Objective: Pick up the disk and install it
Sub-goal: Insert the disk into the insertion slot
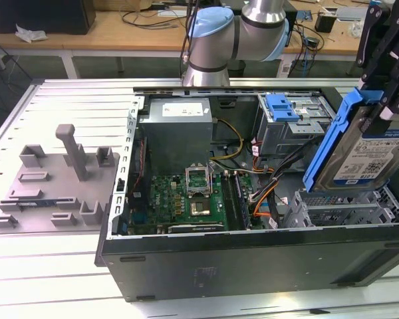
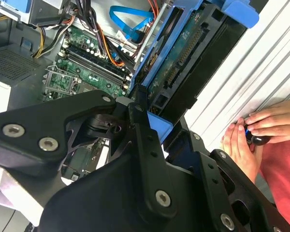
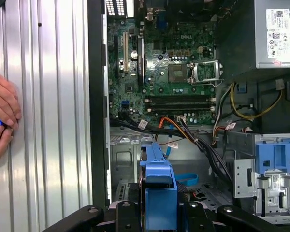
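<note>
My gripper (image 1: 384, 100) is shut on the disk (image 1: 366, 153), a silver-grey drive with a blue-and-white label in a blue carrier bracket (image 1: 332, 139). It holds the disk tilted on edge in the air, at the exterior view's right, just above the metal drive bay (image 1: 346, 209) of the open computer case (image 1: 253, 256). In both wrist views the black fingers (image 3: 121, 212) clamp the disk's blue frame (image 3: 159, 188) from either side. The second wrist view has the disk (image 2: 183, 58) edge-on, with its green board and connector facing the case interior.
Inside the case lie the motherboard (image 1: 186, 199), the power supply (image 1: 179, 126), loose cables (image 1: 266, 186) and a drive cage with a blue latch (image 1: 282, 106). A grey fixture (image 1: 60, 179) stands on the slatted table at the exterior view's left. A person's hands (image 2: 253, 130) rest beside the case.
</note>
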{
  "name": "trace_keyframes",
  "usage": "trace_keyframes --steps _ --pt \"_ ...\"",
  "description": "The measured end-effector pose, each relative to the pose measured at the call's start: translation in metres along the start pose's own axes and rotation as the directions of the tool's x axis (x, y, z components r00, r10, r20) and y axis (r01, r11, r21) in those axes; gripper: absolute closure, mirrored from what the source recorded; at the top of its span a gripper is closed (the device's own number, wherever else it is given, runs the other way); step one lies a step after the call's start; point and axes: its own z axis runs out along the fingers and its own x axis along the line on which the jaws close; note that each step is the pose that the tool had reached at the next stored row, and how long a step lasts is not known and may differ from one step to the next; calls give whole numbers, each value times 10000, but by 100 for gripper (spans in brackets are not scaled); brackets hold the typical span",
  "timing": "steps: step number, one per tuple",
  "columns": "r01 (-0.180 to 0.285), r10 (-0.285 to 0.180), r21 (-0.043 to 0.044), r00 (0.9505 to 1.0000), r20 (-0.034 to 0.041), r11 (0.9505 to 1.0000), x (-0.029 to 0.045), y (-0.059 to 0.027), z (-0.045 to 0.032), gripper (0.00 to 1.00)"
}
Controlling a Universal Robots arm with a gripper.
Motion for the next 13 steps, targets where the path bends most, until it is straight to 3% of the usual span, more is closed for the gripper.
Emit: trace_keyframes --steps 13 --pt "-1 1 0 10000 0 10000 3 -4 41 64"
